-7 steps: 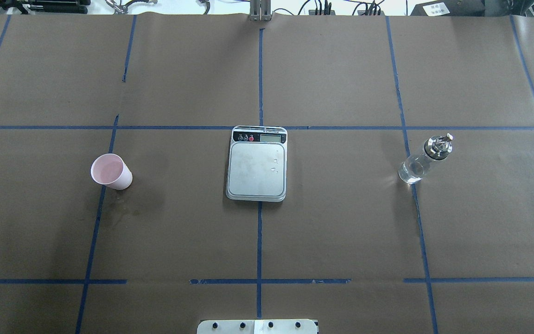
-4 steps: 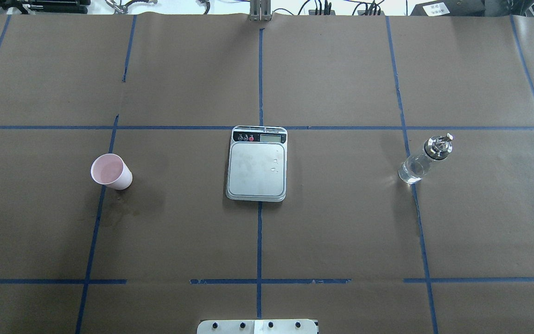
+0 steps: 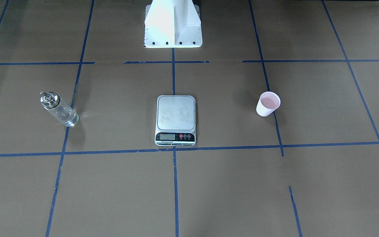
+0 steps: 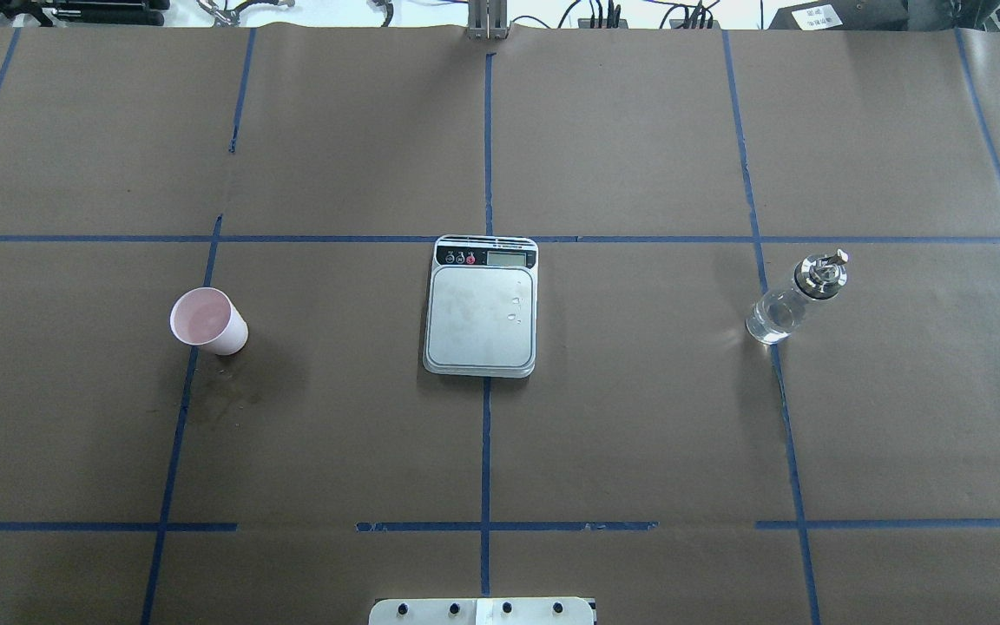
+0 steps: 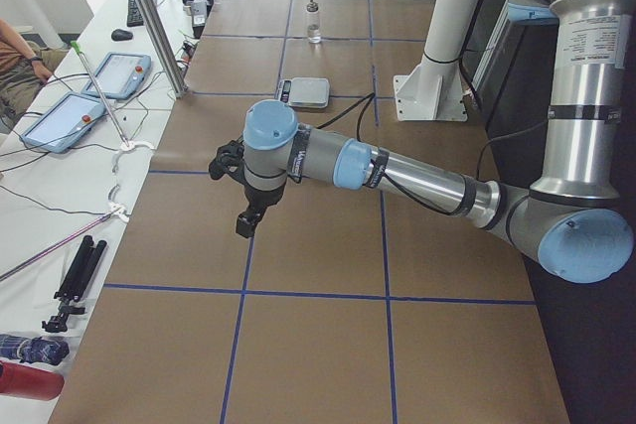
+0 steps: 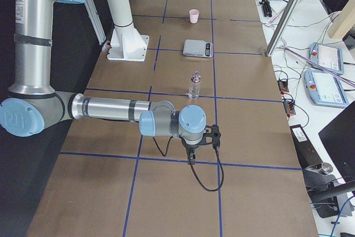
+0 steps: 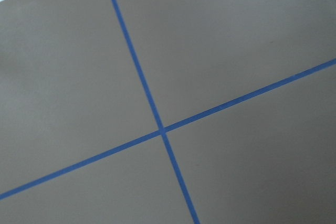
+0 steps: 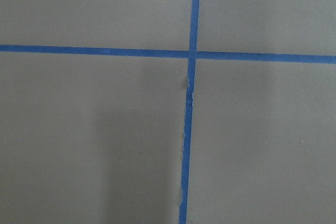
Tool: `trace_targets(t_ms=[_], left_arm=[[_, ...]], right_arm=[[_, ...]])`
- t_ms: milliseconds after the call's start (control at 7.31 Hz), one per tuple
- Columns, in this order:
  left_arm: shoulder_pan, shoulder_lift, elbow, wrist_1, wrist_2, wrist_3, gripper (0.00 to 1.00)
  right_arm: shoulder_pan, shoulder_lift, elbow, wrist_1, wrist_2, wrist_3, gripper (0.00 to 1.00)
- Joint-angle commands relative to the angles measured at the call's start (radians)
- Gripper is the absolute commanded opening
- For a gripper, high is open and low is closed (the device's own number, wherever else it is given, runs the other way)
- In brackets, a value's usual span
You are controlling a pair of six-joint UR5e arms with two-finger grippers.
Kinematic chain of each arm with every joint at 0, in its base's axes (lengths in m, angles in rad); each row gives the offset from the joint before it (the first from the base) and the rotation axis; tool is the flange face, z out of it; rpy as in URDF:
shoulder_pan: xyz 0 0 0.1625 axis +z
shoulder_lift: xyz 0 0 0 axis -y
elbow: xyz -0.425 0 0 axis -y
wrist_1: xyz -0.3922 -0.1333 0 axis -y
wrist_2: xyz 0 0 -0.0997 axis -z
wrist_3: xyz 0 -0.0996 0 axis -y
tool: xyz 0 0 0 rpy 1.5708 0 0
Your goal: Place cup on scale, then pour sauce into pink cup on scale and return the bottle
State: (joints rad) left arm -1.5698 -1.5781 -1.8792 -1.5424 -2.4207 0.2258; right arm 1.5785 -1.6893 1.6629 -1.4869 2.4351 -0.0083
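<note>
At the table's two ends, well away from the work, both arms hang well above the brown paper-covered table (image 4: 639, 434) with its blue tape grid (image 4: 486, 451). The left pincer (image 5: 245, 220) and the right pincer (image 6: 191, 155) show only in the side views, and both are open. Neither has a task thing in it, since all three stand free on the paper.

The small, pale pink, tapered paper cup (image 4: 207, 321) stands upright, well apart from the left pincer and further in along the table. Beyond it, at the middle, lies the flat rectangular kitchen scale (image 4: 481, 312) with a silver steel platform and black panel, bare but for a few droplets (image 4: 514, 318). The small clear glass bottle (image 4: 791, 299) with a shiny metal cap and spout stands upright between the right pincer and the scale, across a tape line from that pincer. The sauce inside is too clear to gauge.

I judge the first step, cup onto scale, not yet begun. It calls for the left arm to travel in, straddle the cup's thin wall, close gently so the paper does not buckle, and set it mid-platform.

The overhead and front-facing views line up all three things but show no arm, only the white mounting base (image 3: 173, 24). The side views supply the arms, though the left one does not show the cup. The wrist cameras give only paper and crossing tape.
</note>
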Motion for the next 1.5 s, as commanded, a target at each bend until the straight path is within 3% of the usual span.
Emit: trace_targets(t_ms=[0, 410, 684, 958, 1094, 1368], left_arm=[[0.159, -0.029, -0.058, 0.002, -0.003, -0.247, 1.0], [0.305, -0.031, -0.166, -0.043, 0.0, -0.639, 1.0], [0.423, -0.023, -0.153, -0.132, 0.07, -0.774, 1.0], [0.579, -0.014, -0.147, -0.324, 0.199, -1.176, 1.0], [0.658, -0.016, -0.114, -0.402, 0.251, -1.348, 1.0], [0.741, -0.025, -0.02, -0.533, 0.342, -1.517, 1.0]], right_arm=[[-0.002, 0.005, 0.009, -0.001, -0.007, 0.001, 1.0], [0.0, 0.008, 0.011, 0.0, -0.031, 0.001, 1.0], [-0.002, 0.01, 0.015, 0.008, 0.007, 0.002, 1.0], [-0.002, 0.01, 0.021, 0.004, -0.007, 0.001, 1.0], [-0.002, 0.01, 0.02, 0.004, -0.005, 0.002, 1.0], [-0.002, 0.01, 0.023, 0.005, -0.005, 0.002, 1.0]])
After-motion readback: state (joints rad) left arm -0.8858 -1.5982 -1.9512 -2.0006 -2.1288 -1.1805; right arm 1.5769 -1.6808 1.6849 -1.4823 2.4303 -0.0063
